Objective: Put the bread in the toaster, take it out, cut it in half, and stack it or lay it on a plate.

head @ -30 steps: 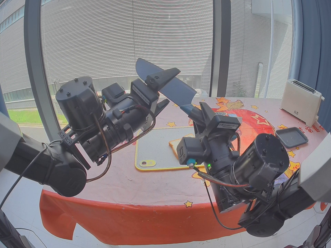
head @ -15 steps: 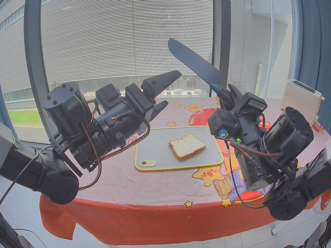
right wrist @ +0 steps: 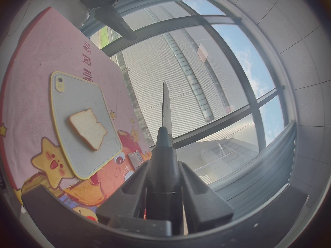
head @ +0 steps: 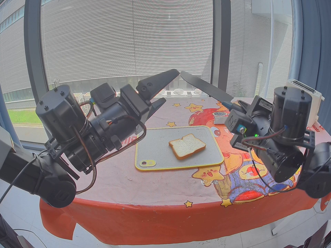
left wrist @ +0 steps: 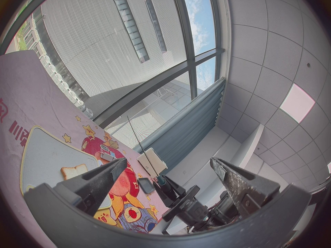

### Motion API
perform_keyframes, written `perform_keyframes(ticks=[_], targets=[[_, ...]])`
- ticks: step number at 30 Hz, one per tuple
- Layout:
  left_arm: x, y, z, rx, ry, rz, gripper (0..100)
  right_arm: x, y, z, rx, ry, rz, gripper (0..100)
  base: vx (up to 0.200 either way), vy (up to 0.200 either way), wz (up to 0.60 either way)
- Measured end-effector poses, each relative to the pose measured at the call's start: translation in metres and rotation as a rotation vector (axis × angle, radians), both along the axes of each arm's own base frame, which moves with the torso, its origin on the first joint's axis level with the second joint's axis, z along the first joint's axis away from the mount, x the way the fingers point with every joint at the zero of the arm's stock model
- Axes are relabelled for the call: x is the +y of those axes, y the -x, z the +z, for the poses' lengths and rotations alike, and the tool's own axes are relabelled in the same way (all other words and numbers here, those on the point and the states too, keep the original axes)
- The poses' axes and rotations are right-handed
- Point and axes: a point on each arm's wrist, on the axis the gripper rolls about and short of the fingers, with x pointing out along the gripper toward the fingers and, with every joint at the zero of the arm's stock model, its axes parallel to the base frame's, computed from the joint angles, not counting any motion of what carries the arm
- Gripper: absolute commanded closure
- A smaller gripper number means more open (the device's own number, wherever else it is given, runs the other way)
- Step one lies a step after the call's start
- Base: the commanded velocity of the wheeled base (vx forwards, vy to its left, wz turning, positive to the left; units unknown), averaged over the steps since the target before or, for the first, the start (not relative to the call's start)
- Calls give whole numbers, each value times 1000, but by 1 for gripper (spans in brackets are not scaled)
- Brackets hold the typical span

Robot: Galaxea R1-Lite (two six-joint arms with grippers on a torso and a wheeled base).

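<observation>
Head view: bread flat on cutting board; knife aloft
Left wrist view: left gripper fingers wide, empty
Right wrist view: right gripper clamps knife handle
Risk: we fear the unheld bread skids under the knife

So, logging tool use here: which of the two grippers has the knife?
The right gripper: its jaws are shut on the handle of the knife. The left gripper has its jaws open and empty.

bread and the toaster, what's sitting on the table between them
In the left wrist view a small grey packet lies between the bread and the toaster; a dark tray sits close beside the toaster.
</observation>
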Motion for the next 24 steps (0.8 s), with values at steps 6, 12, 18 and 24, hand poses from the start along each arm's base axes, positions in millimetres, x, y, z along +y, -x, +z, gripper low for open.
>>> perform_keyframes(ticks=[6,12,18,24], targets=[[0,1,0,-6,-4,0,0,-7,2,29,84,-114,0,100,0,0,0],[0,1,-1,-13,-12,2,0,-14,-1,63,154,-377,13,100,0,0,0],[1,2,-3,-38,-42,13,0,-18,-12,74,286,-694,61,100,0,0,0],[3,4,-6,-83,-95,33,0,-24,-25,70,473,-862,112,100,0,0,0]])
